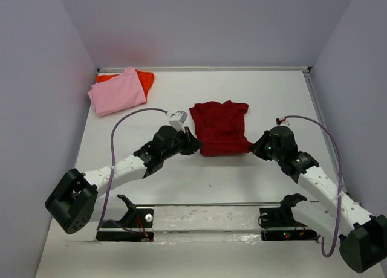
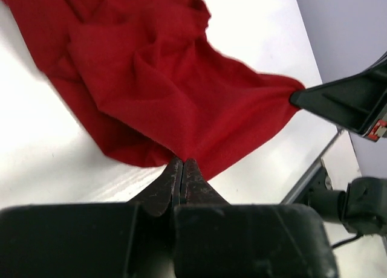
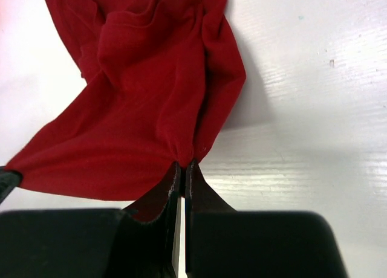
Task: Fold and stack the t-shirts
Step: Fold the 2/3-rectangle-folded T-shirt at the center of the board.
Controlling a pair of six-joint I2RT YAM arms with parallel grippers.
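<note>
Though rumpled and creased, laid out near the middle of the table (image 1: 284, 103) as one dark crimson t-shirt (image 1: 219, 127), collar end toward the far wall, hem toward the near edge. Gripped at the hem's two near corners: left corner pinched between the pressed-together fingers of the left gripper (image 1: 196, 146), right corner nipped the same way by the right gripper (image 1: 253, 146), near edge drawn straight between them. Seen only from the top camera: a light pink t-shirt (image 1: 118, 92) in the far left corner, lying over a bright orange-red t-shirt (image 1: 144, 78) with just its far and right edges peeking out, both well apart from the crimson one. Seen only from the left wrist camera: cloth drawn into a point at the dark tip of the opposite gripper, loose folds heaped toward the far end. Seen only from the right wrist camera: fabric gathered into pleats right at the closed fingertips, right side edge doubled over on the tabletop. Underneath, smooth glossy white surface; around it, plain pale grey-lilac walls (image 1: 199, 24) on three sides. Counted: three t-shirts, two grippers, two white-and-black arms, namely left arm (image 1: 124, 166) and right arm (image 1: 320, 184).
</note>
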